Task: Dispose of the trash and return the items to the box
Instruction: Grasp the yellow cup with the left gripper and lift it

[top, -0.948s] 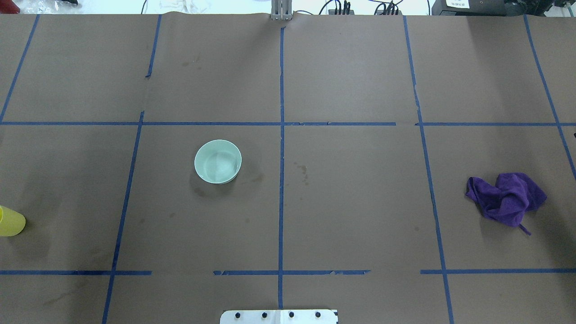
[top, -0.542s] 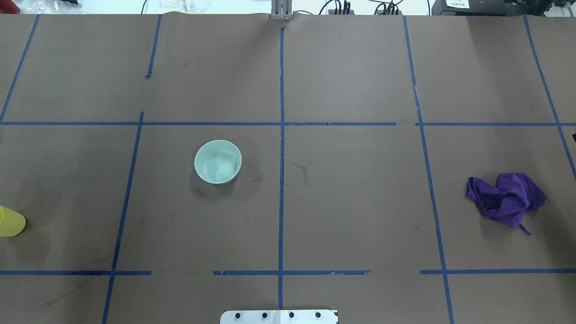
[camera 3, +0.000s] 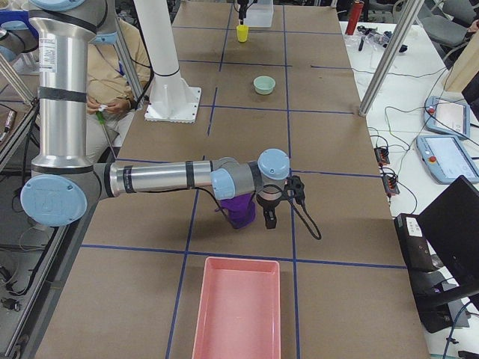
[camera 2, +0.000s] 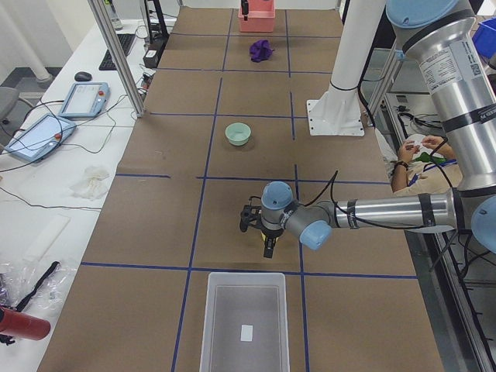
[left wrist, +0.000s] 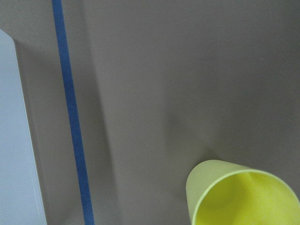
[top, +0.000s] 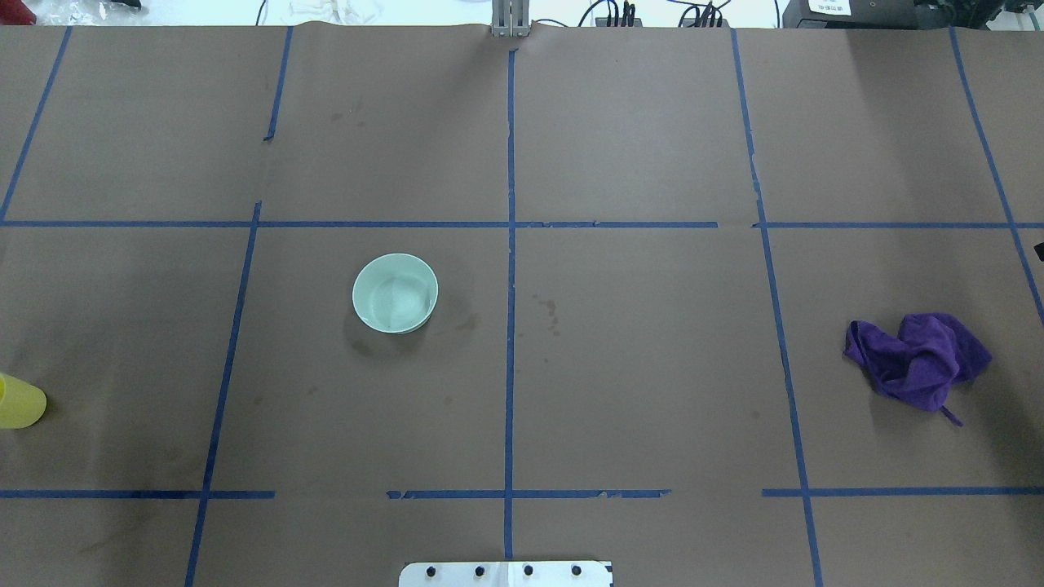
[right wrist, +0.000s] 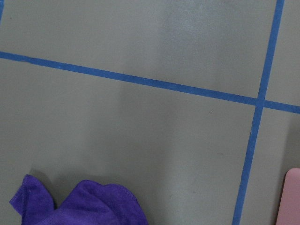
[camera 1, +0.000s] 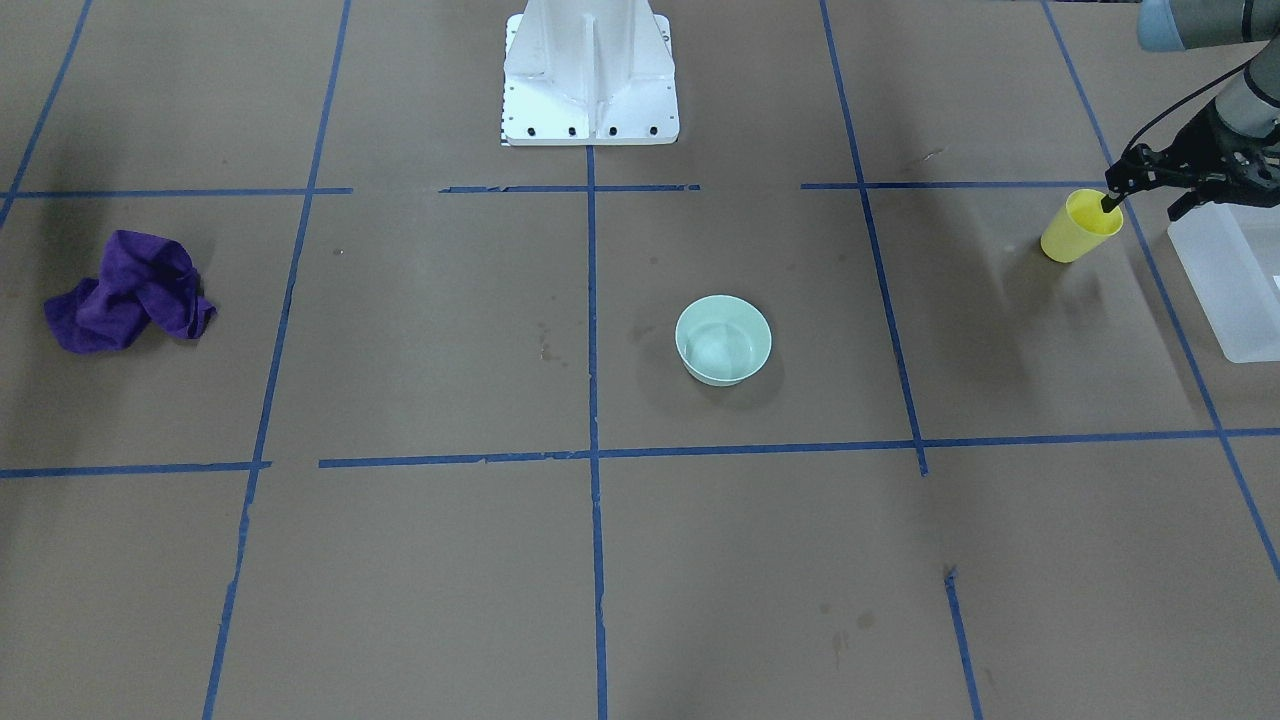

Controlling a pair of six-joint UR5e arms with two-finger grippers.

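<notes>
The left gripper (camera 1: 1112,196) stands at the rim of the yellow tumbler cup (camera 1: 1078,229), with 1 finger reaching into the mouth and the other outside the wall; the jaws are open and have not clamped the wall. The cup stands on the brown paper table cover (camera 1: 700,560), near the frosted white bin (camera 1: 1225,280), which lies at about 4 o'clock from the cup in the front-facing view. The mint-green bowl (camera 1: 723,340) sits near table centre, well apart from both. Risk 1: a thin-wall rim pinch may slip or tip the cup on lift. Risk 2: a low carry could strike the bin wall. The right gripper (camera 3: 269,212) hangs beside the purple cloth (camera 3: 241,212), near the pink tray (camera 3: 238,310); it is open and empty.
</notes>
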